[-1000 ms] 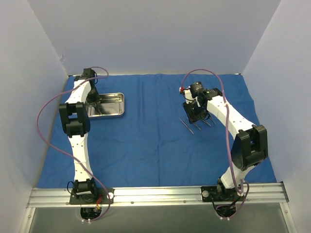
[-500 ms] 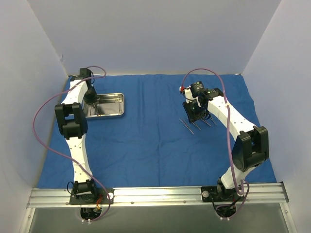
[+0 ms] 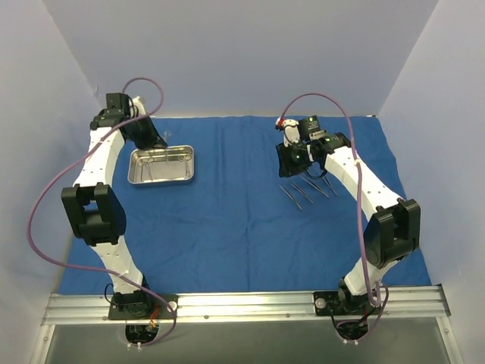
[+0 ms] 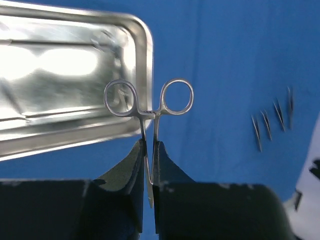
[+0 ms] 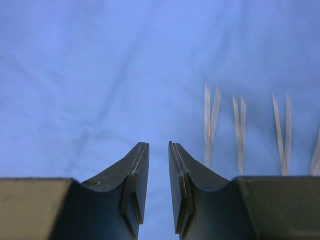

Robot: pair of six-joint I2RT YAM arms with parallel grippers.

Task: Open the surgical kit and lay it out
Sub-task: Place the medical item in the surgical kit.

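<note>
Scissors [image 4: 148, 114] hang pinched in our left pincer [image 4: 148, 145], gripped by the shanks just below the ring handles, with the rings pointing away from the wrist and the tips showing in front of the fingers. We hold them lifted clear above the tray [image 3: 161, 182], which sits on the cloth [image 3: 227, 227] near the far-left corner of the tabletop. The cloth is already spread flat. The step in hand, as we judge it, is carrying this piece across to the instruments [image 3: 291, 197] already laid side by side towards the far right edge. To do it well, we should keep the grip firm, since thin steel shanks can swivel or slip between flat pads. We should also travel high enough that the tips do not snag the tray rim or drag folds into the cloth. We would set the scissors down parallel to the laid pieces, just beside the row on its left side and apart from the nearest one. We should lower until the metal rests on the cloth before letting go. Our right pincer [image 5: 158, 150] hovers over that row with its jaws a narrow gap apart and nothing between them, so we should mind the two arms crowding each other there.
</note>
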